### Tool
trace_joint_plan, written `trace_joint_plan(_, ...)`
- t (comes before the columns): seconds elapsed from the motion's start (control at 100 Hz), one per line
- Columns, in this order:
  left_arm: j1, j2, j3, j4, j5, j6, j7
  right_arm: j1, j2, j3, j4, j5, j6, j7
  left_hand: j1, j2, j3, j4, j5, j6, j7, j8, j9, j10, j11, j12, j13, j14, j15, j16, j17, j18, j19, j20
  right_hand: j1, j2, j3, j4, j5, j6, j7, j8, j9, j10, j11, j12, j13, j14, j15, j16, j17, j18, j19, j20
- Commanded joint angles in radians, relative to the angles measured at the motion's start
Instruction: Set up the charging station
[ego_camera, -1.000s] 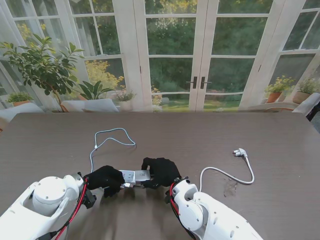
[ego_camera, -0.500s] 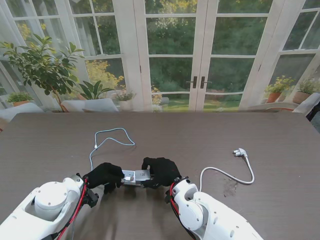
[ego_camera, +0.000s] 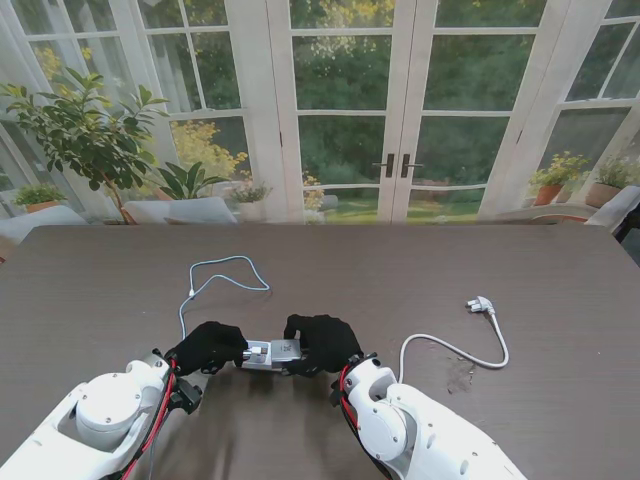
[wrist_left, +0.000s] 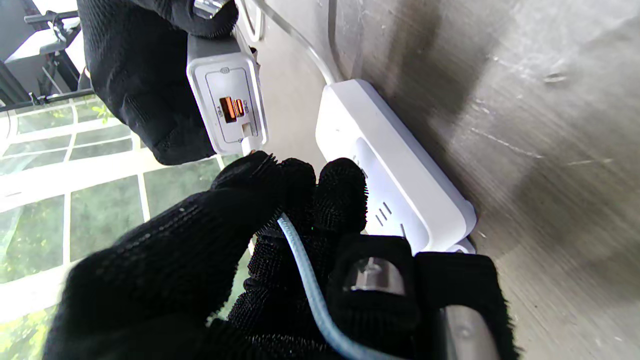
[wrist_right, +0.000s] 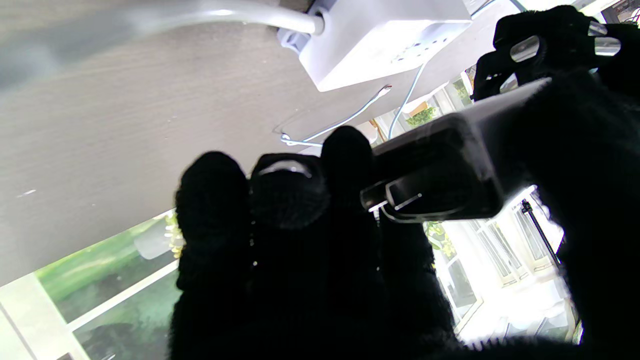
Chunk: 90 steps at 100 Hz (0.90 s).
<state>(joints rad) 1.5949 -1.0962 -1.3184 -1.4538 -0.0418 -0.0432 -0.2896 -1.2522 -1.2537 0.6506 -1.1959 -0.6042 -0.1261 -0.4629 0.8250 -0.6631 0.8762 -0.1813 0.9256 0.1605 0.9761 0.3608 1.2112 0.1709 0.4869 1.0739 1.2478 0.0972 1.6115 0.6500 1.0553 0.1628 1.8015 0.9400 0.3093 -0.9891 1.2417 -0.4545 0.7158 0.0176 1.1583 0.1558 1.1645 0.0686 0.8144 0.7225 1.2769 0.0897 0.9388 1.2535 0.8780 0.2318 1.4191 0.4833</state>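
**Fingers of both hands engaged: plug at the port face of the power bank**

Fingers (wrist_left: 280, 185) of the left hand (ego_camera: 208, 347) are pinched closed on the plug end of the blue-grey cable (wrist_left: 305, 280). The right hand (ego_camera: 320, 343) is closed around the power bank (ego_camera: 274, 352), gripping it along its long sides and holding it clear of the bench (ego_camera: 520, 290).

Location:
- Both hands meet near the middle of the near edge of the bench.
- The left wrist view shows the port face (wrist_left: 231, 110) of the power bank turned toward the left hand. The cable tip sits just beside that face; whether it has entered a port cannot be determined.
- The white power strip (wrist_left: 400, 170) lies flat on the bench beneath the hands. Its cord (ego_camera: 455, 350) runs toward the right edge and ends in a plug (ego_camera: 481, 304) lying free.
- The loose length of the cable loops toward the far left of the bench.

Handling notes (judgement):
- The power bank is rigid, smooth-sided and probably fairly dense. Hold it across the long sides, leaving the port face uncovered.
- The cable is limp and light. Hold it at the stiff plug housing, close to the tip; a grip farther back will let it buckle.
- Keep the plug square to the port. Angled force risks damage to the contacts.
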Motion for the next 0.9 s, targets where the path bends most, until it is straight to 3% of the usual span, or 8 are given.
trace_joint_plan(0.0, 0.010, -0.013, 0.001, -0.010, -0.002, -0.006, -0.011, -0.004, -0.003, 0.000, -0.010, -0.001, 0.002, 0.014, 0.022, 0.034, -0.023, -0.008, 0.043, -0.031, 0.039, -0.006, 0.016, 0.035, 0.015, -0.014, 0.026, -0.064, 0.112, 0.022, 0.076, -0.255, 0.292, 0.053, 0.146, 0.133, 0.186, 0.085, 0.167, -0.235, 0.188, 0.093, 0.037, -0.042, 0.007, 0.008, 0.035, -0.015, 0.027, -0.646, 0.010, -0.039, 0.016, 0.020)
trace_joint_plan(0.11, 0.018, -0.019, 0.003, -0.012, 0.003, -0.022, 0.022, -0.006, -0.002, 0.001, -0.013, 0.000, 0.007, 0.015, 0.028, 0.030, -0.051, -0.008, 0.054, -0.031, 0.027, -0.016, 0.023, 0.035, 0.019, -0.029, 0.025, -0.052, 0.125, 0.026, 0.077, -0.264, 0.292, 0.079, 0.146, 0.133, 0.186, 0.085, 0.167, -0.235, 0.188, 0.093, 0.037, -0.043, 0.007, 0.008, 0.035, -0.014, 0.026, -0.647, 0.010, -0.039, 0.016, 0.020)
trace_joint_plan(0.16, 0.021, -0.022, 0.005, -0.013, 0.007, -0.030, 0.036, -0.006, -0.002, 0.001, -0.014, -0.001, 0.009, 0.015, 0.030, 0.025, -0.069, -0.012, 0.064, -0.031, 0.022, -0.025, 0.031, 0.033, 0.036, -0.029, 0.026, -0.079, 0.128, 0.027, 0.078, -0.266, 0.292, 0.084, 0.146, 0.132, 0.187, 0.085, 0.166, -0.234, 0.188, 0.093, 0.038, -0.042, 0.007, 0.008, 0.035, -0.014, 0.027, -0.646, 0.010, -0.039, 0.016, 0.020)
trace_joint_plan(0.29, 0.024, -0.023, 0.007, -0.013, 0.025, -0.055, 0.055, -0.006, -0.004, 0.000, -0.017, 0.003, 0.015, 0.017, 0.044, 0.002, -0.107, -0.011, 0.094, -0.043, 0.005, -0.059, 0.046, 0.020, 0.062, -0.024, 0.026, -0.088, 0.131, 0.026, 0.079, -0.279, 0.292, 0.082, 0.147, 0.134, 0.187, 0.085, 0.167, -0.230, 0.187, 0.092, 0.038, -0.041, 0.007, 0.008, 0.035, -0.014, 0.028, -0.646, 0.011, -0.037, 0.016, 0.020)
trace_joint_plan(0.48, 0.028, -0.027, 0.010, -0.011, 0.048, -0.094, 0.090, -0.006, -0.005, 0.001, -0.022, 0.006, 0.033, 0.019, 0.052, -0.038, -0.112, -0.012, 0.139, -0.055, -0.017, -0.105, 0.073, 0.013, 0.055, -0.033, 0.026, -0.088, 0.133, 0.025, 0.079, -0.287, 0.292, 0.079, 0.148, 0.131, 0.187, 0.085, 0.168, -0.228, 0.187, 0.092, 0.040, -0.038, 0.006, 0.007, 0.036, -0.011, 0.033, -0.644, 0.014, -0.030, 0.017, 0.020)
trace_joint_plan(0.89, 0.022, -0.030, 0.023, 0.004, 0.080, -0.126, 0.123, -0.010, -0.007, 0.005, -0.032, 0.027, 0.049, 0.036, 0.049, -0.057, -0.097, -0.015, 0.156, -0.072, -0.030, -0.128, 0.081, 0.002, 0.040, -0.032, 0.026, -0.104, 0.123, 0.018, 0.079, -0.297, 0.292, 0.063, 0.152, 0.127, 0.188, 0.085, 0.173, -0.218, 0.185, 0.091, 0.046, -0.031, 0.004, 0.007, 0.035, -0.007, 0.045, -0.639, 0.023, -0.019, 0.019, 0.020)
